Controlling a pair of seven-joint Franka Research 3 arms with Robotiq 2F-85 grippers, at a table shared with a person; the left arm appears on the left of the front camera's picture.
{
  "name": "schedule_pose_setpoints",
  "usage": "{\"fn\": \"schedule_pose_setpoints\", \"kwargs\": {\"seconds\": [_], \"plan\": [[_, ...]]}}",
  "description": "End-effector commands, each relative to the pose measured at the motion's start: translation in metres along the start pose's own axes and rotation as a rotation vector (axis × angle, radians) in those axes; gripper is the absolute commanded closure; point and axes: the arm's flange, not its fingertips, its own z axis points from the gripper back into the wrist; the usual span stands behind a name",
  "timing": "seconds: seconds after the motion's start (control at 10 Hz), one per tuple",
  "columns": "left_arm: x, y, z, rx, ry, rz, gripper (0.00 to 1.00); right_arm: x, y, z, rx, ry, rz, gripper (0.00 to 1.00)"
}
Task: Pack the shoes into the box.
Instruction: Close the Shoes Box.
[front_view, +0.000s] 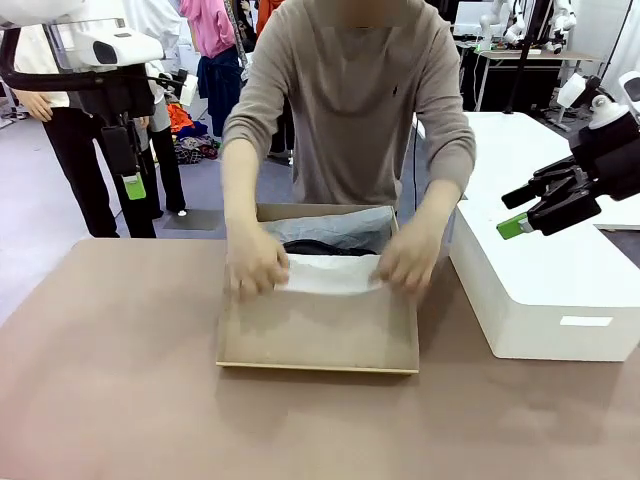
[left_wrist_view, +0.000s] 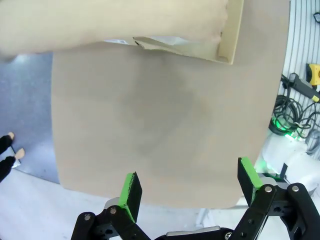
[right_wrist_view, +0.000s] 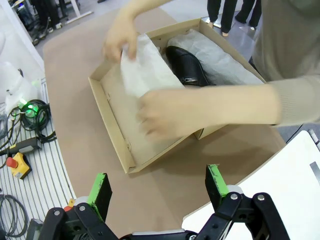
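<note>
While the person's hands (front_view: 255, 265) pressed the tissue paper (front_view: 325, 272) down over the shoes (front_view: 320, 247), your front view had the box (front_view: 318, 340) in the middle of the desk (front_view: 120, 400), lid flat toward you, long side running across. The left pincer (front_view: 130, 170) hung high at the left and the right pincer (front_view: 525, 215) over the white box (front_view: 540, 300), both well apart from the box. Left wrist view: jaws spread wide, nothing between them, the lid's corner off at the top edge. Right wrist view: jaws wide and empty too, the open box straight ahead, a black shoe inside beyond the lid. I'd judge your right arm the nearer.
</note>
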Motion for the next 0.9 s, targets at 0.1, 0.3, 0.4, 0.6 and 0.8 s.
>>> {"fn": "schedule_pose_setpoints", "kwargs": {"seconds": [0.1,0.3,0.4,0.6,0.8], "plan": [[0.000,0.000,0.003,-0.002,0.011,0.011,0.00,0.000,-0.003,-0.001,0.017,-0.036,0.022,0.00],[0.000,0.000,0.003,-0.002,0.011,0.011,0.00,0.000,-0.003,-0.001,0.017,-0.036,0.022,0.00],[0.000,0.000,0.000,0.000,0.000,0.000,0.00,0.000,-0.003,-0.001,0.017,-0.036,0.022,0.00],[-0.003,0.007,0.001,0.074,0.020,-0.171,0.00,0.000,-0.003,-0.001,0.017,-0.036,0.022,0.00],[-0.012,0.011,-0.014,0.112,0.008,-0.302,0.00,0.000,-0.003,-0.001,0.017,-0.036,0.022,0.00]]}}
